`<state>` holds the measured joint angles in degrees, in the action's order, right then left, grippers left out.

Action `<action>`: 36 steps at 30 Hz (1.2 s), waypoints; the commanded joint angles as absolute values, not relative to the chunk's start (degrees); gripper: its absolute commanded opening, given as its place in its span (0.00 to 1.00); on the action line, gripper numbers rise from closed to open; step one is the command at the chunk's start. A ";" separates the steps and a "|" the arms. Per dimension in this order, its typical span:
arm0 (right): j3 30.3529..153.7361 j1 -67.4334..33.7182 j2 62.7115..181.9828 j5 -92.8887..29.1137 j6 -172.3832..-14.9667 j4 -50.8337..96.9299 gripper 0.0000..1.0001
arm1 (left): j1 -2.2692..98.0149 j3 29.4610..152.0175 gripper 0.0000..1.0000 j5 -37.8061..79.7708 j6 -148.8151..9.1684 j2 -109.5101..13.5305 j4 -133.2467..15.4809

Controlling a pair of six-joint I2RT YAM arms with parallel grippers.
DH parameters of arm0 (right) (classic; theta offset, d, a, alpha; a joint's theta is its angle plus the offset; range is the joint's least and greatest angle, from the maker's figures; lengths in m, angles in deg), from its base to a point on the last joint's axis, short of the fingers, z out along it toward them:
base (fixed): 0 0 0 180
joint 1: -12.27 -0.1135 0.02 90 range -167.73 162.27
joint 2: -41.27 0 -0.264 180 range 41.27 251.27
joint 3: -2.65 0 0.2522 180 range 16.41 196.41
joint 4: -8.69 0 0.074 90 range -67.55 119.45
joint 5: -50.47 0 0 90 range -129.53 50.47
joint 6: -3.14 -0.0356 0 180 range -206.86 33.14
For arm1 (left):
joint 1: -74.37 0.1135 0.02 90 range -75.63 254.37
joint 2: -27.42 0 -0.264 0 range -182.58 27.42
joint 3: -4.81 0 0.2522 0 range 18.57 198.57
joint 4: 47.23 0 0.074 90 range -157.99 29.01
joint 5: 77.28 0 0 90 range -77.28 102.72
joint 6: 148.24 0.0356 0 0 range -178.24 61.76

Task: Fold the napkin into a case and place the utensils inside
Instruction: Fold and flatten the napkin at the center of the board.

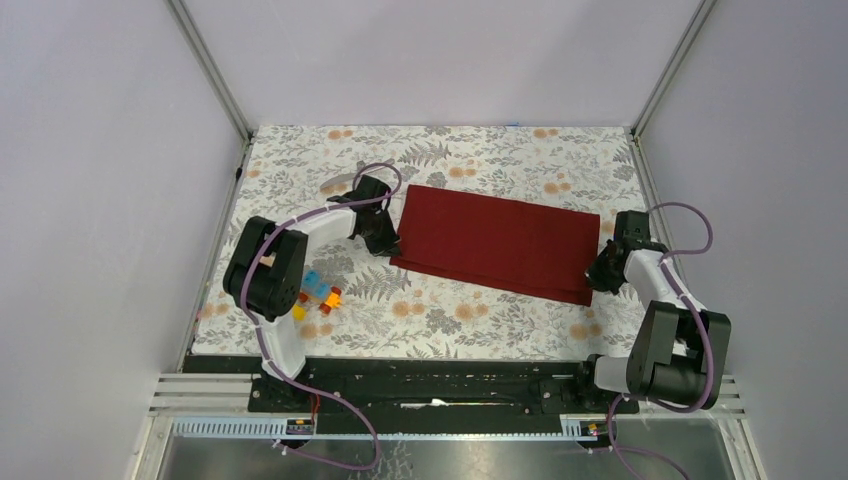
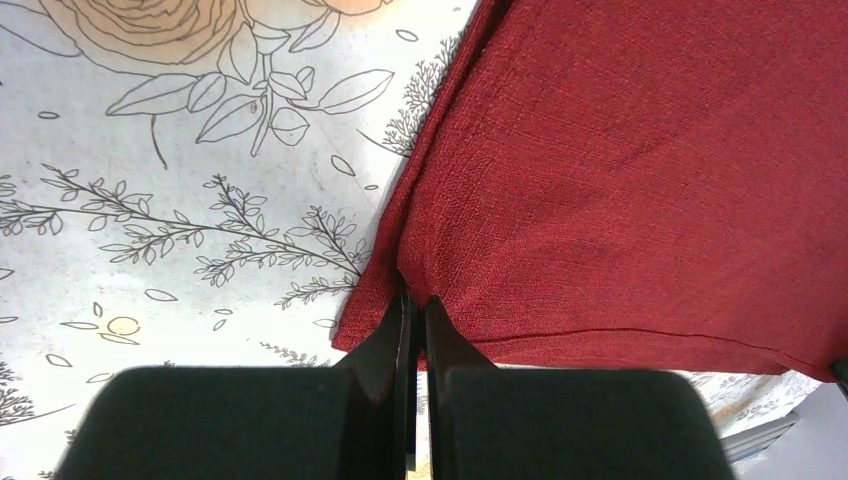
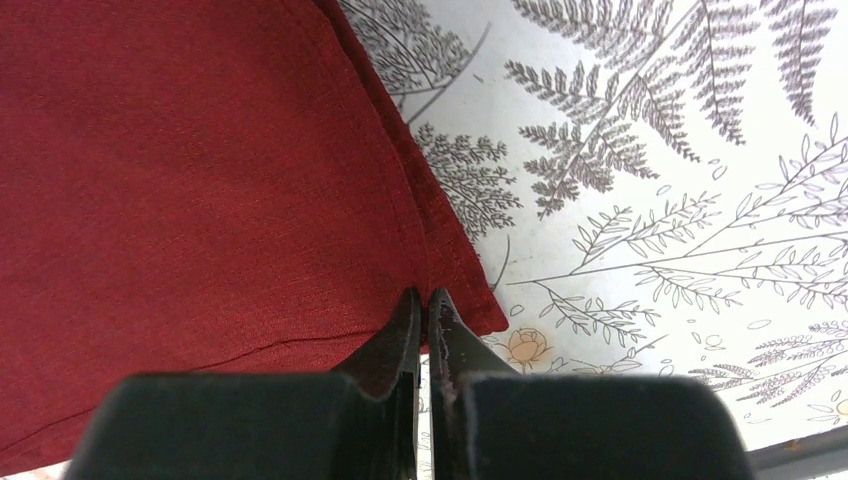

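Note:
The dark red napkin (image 1: pixel 495 245) lies folded in a long rectangle across the middle of the floral table. My left gripper (image 1: pixel 385 243) is at its near left corner. In the left wrist view the jaws (image 2: pixel 415 298) are shut and pinch a pucker of the napkin (image 2: pixel 640 170) at that edge. My right gripper (image 1: pixel 597 272) is at the near right corner. In the right wrist view its jaws (image 3: pixel 424 296) are shut on the hem of the napkin (image 3: pixel 190 190). A grey utensil, like a knife, is in view behind my left gripper.
Small colourful toy blocks (image 1: pixel 318 295) lie on the table by the left arm's base. Grey walls and metal frame posts close in the table on three sides. The floral tablecloth (image 1: pixel 470 310) shows in front of the napkin.

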<state>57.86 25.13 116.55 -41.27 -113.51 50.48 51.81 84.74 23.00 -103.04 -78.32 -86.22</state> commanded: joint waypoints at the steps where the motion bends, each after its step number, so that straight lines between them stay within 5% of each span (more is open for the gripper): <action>1: 56.36 25.37 116.71 -43.00 -116.46 50.42 0.00 | 51.61 85.41 0.00 21.87 -101.55 -79.25 -85.94; 36: 53.49 25.37 110.62 -46.40 -123.56 56.07 0.00 | 51.43 81.66 0.00 16.42 -100.44 -75.09 -88.26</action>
